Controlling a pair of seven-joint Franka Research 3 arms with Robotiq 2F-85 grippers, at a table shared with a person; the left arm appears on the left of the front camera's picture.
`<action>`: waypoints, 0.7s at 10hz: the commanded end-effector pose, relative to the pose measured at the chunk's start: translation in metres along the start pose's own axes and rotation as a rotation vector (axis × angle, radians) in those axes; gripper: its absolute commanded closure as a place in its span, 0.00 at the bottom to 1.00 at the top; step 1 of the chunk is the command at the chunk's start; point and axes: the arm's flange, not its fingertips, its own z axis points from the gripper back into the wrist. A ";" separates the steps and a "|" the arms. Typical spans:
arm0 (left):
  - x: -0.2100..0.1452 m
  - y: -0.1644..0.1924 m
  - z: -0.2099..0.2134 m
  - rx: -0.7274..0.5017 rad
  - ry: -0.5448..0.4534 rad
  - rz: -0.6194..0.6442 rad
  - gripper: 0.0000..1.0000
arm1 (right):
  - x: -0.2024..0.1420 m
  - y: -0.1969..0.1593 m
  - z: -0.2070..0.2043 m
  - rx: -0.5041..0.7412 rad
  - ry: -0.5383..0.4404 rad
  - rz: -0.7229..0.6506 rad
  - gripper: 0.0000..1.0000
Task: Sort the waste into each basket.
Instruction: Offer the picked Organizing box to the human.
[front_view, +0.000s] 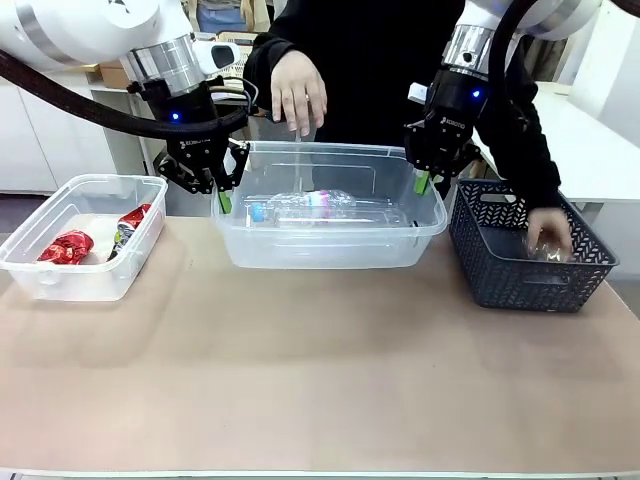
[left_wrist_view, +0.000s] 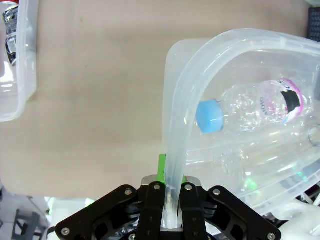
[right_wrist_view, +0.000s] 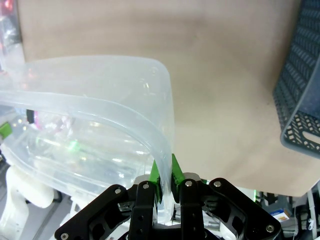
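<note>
Fingers (left_wrist_view: 174, 186) near pink-labelled bottle (left_wrist_view: 260, 107), print unreadable

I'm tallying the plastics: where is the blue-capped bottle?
The blue-capped bottle lies on its side in the middle clear tub, cap toward the left gripper on the tub's rim.

Blue cap (left_wrist_view: 209, 116) – red cans (front_view: 66, 247) – slate-blue basket (front_view: 500, 270).

Beige table (front_view: 320, 380), white cabinets (front_view: 40, 140) behind
</note>
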 end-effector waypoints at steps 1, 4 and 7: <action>-0.002 -0.002 0.003 -0.004 -0.011 0.005 0.96 | -0.002 0.002 -0.002 0.008 -0.020 0.013 0.93; -0.002 -0.002 0.003 -0.004 -0.011 0.005 0.96 | -0.002 0.002 -0.002 0.008 -0.020 0.013 0.93; -0.002 -0.002 0.003 -0.004 -0.011 0.005 0.96 | -0.002 0.002 -0.002 0.008 -0.020 0.013 0.93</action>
